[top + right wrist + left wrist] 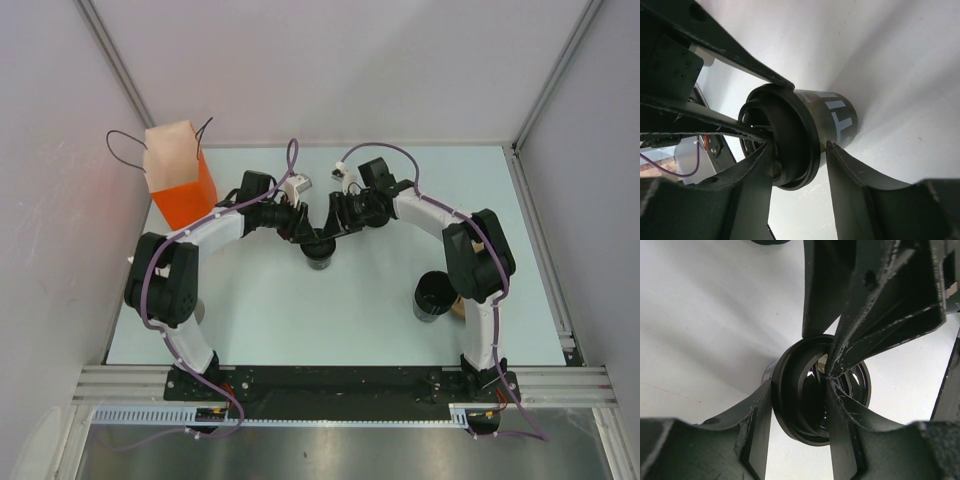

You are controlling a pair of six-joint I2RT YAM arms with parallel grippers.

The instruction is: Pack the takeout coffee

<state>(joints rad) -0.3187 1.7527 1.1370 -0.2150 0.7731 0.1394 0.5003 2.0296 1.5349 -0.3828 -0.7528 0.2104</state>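
Observation:
The takeout coffee (319, 254), a small black paper cup with a black lid, stands at the table's middle between both arms. My left gripper (302, 234) reaches it from the left and my right gripper (337, 230) from the right. In the left wrist view the left gripper (800, 390) is shut across the lid (790, 390), one finger outside the rim and one on the lid's top. In the right wrist view the right gripper (800, 145) closes over the lid (795, 140), one finger on top and the other's tip against the cup wall (837, 117) just under the rim.
An orange paper bag (180, 180) with black handles stands open at the back left. A wider open black cup (432, 295) sits beside the right arm's elbow. Walls close in the table on the left, back and right.

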